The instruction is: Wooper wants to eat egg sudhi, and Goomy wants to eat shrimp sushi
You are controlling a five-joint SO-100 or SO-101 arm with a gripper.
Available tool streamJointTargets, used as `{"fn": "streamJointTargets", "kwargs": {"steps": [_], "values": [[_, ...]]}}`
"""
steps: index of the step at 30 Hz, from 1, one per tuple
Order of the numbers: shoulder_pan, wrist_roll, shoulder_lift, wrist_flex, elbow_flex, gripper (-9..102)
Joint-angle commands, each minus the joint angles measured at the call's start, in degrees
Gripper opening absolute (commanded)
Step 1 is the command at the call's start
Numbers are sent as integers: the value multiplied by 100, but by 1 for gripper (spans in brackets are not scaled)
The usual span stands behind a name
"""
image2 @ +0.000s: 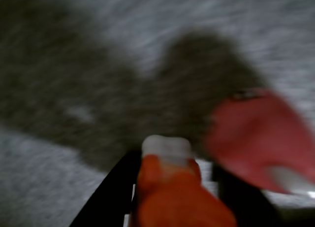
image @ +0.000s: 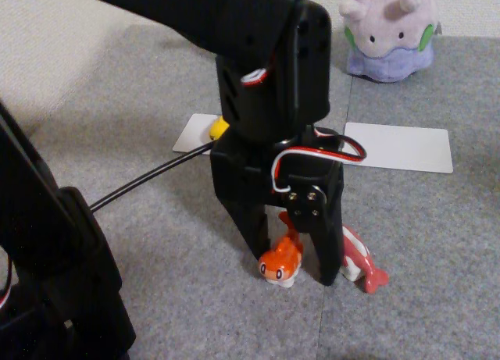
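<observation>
Gripper (image: 301, 270) fingers around orange shrimp sushi (image: 281, 262), grasping it.
Glossy toy could slip; red fish (image: 361, 265) lies just beside.

orange shrimp sushi (image: 281, 265) on grey carpet, lilac goomy (image: 389, 32) upright behind.

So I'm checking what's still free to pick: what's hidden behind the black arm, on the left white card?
A small glossy yellow figure peeks out at the left white card, beside the black arm. Most of it is covered, so its shape and pose cannot be told.
</observation>
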Motion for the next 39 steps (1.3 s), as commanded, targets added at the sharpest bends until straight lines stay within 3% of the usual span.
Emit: {"fn": "streamJointTargets", "kwargs": {"steps": [1, 13, 22, 28, 39], "values": [[-70, 35, -141, 35, 62, 2], [-202, 246, 853, 272, 0, 2], [-1257, 1055, 1617, 2347, -1960, 2], [-1521, 1213, 809, 3146, -4122, 2], [-1107, 404, -2268, 2804, -7198, 4]]}}
